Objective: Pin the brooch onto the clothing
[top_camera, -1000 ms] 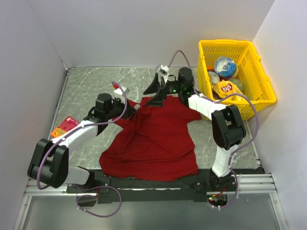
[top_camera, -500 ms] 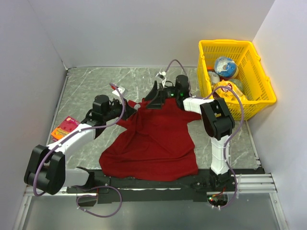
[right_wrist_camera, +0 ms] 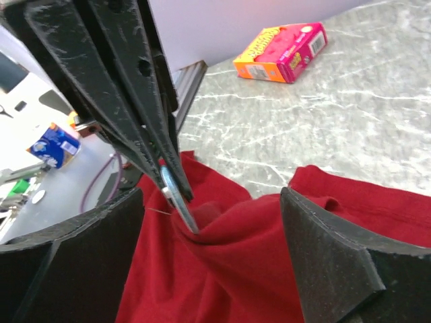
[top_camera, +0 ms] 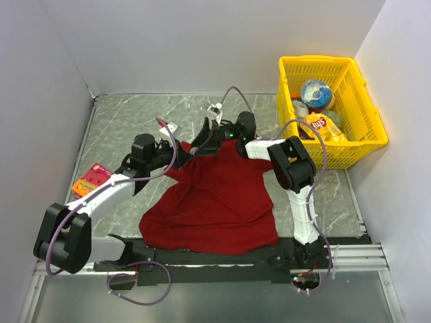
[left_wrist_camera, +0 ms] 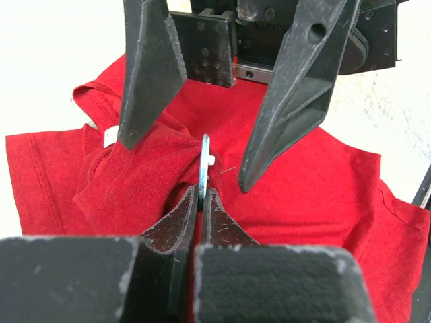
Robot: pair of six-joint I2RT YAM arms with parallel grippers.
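Note:
The clothing, a dark-red T-shirt, lies spread on the table with its neck end bunched up at the back. In the left wrist view my left gripper is shut on the brooch, a thin whitish disc seen edge-on and pressed against a raised fold of the clothing. The right gripper is open, its two fingers standing either side of the brooch and the fold. A small white label shows at the neck. From above, the two grippers meet at the shirt's collar, and the brooch shows as a small pale disc at the left gripper's fingertips.
A yellow basket holding snack packets stands at the back right. An orange-and-pink packet lies at the table's left edge, also seen as a packet behind the shirt. White walls close in the grey marble table.
The right arm has swung left to the shirt's collar, bringing its fingers around the brooch, and its jaws have narrowed slightly. The left gripper keeps its hold and has shifted little.

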